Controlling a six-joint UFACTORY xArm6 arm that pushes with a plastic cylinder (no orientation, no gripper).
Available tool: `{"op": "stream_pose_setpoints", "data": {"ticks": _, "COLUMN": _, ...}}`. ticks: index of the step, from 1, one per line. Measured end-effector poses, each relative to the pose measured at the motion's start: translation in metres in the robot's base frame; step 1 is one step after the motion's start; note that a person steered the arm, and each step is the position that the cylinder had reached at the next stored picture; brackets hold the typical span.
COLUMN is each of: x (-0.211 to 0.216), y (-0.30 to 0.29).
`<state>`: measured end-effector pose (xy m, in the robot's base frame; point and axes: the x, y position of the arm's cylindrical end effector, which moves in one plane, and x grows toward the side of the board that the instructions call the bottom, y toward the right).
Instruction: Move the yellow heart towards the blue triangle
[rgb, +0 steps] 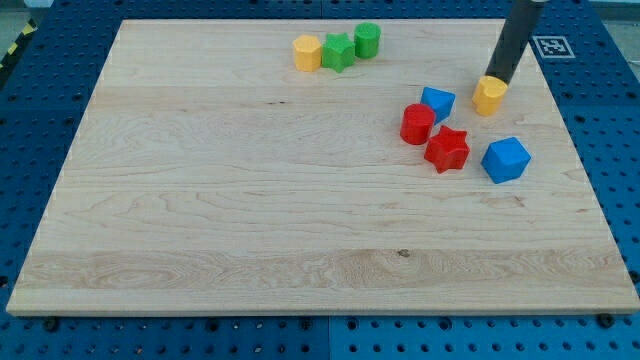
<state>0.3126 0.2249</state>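
Observation:
The yellow heart (489, 96) lies at the view's upper right on the wooden board (250, 200). My tip (497, 78) touches its upper edge from the view's top right. The blue triangle (437, 101) lies a short way to the heart's left, with a gap between them. It touches a red block (417, 124) below it.
A red star (447, 149) and a blue cube-like block (505, 159) lie below the heart. At the view's top, a yellow hexagonal block (307, 52), a green star (338, 51) and a green cylinder (367, 40) form a row. The board's right edge is near the heart.

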Motion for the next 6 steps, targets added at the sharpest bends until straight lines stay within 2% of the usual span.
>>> {"op": "stream_pose_setpoints", "data": {"ticks": 1, "x": -0.027, "y": -0.032}}
{"op": "stream_pose_setpoints", "data": {"ticks": 3, "x": 0.031, "y": -0.051}}
{"op": "stream_pose_setpoints", "data": {"ticks": 4, "x": 0.024, "y": -0.063}}
{"op": "stream_pose_setpoints", "data": {"ticks": 5, "x": -0.013, "y": -0.050}}
{"op": "stream_pose_setpoints", "data": {"ticks": 6, "x": -0.002, "y": 0.006}}
